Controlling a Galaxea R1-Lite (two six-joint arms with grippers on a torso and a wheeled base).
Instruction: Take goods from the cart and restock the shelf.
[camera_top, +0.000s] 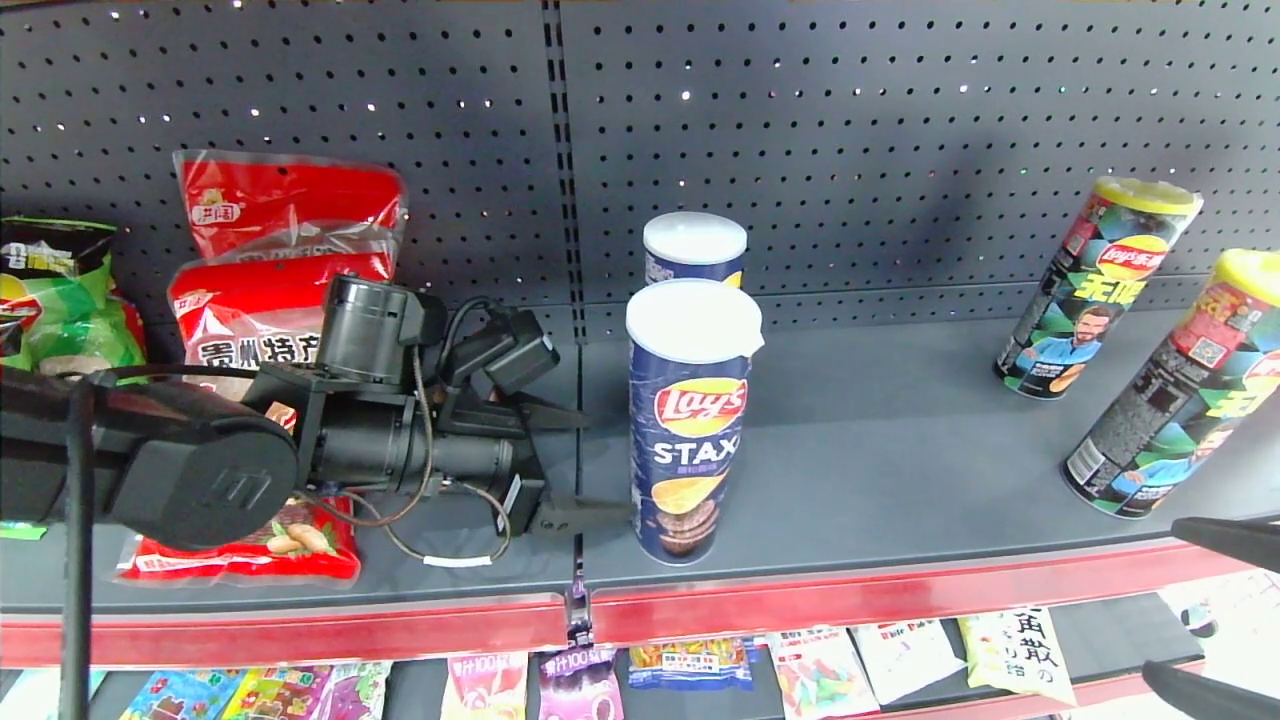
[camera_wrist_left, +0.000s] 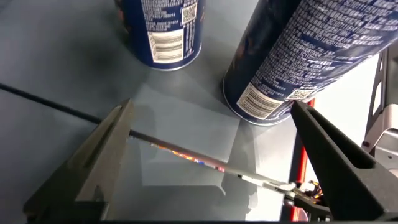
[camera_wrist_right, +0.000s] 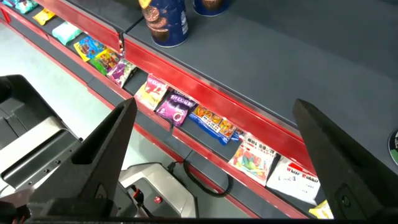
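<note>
**Both grippers open and empty at the shelf**

The left gripper (camera_top: 600, 465) sat left of centre in the head view, low over the grey shelf (camera_top: 900, 450). Its fingers were spread wide and held nothing. Their tips pointed at the front blue can (camera_top: 688, 420), just beside it. The left wrist view showed the same gripper (camera_wrist_left: 217, 162) with that can (camera_wrist_left: 298, 56) standing just ahead of the fingertips.

The front blue can stood upright in the middle of the frame, near the shelf's red edge (camera_top: 800, 600). A second blue can (camera_top: 694, 250) stood right behind it, close to the perforated back panel (camera_top: 800, 130). Two multicoloured cans (camera_top: 1095, 290) (camera_top: 1170, 390) stood tilted at the right side of the frame, well apart from the blue ones. Red bags (camera_top: 285, 215) and a green bag (camera_top: 60, 300) lay at the left.

The right gripper (camera_top: 1160, 598) was in the lower right corner, in front of the red edge. Its fingers were also wide apart and empty; the right wrist view showed this gripper (camera_wrist_right: 214, 137) above a row of small snack packets (camera_wrist_right: 174, 106) on the shelf below.
</note>
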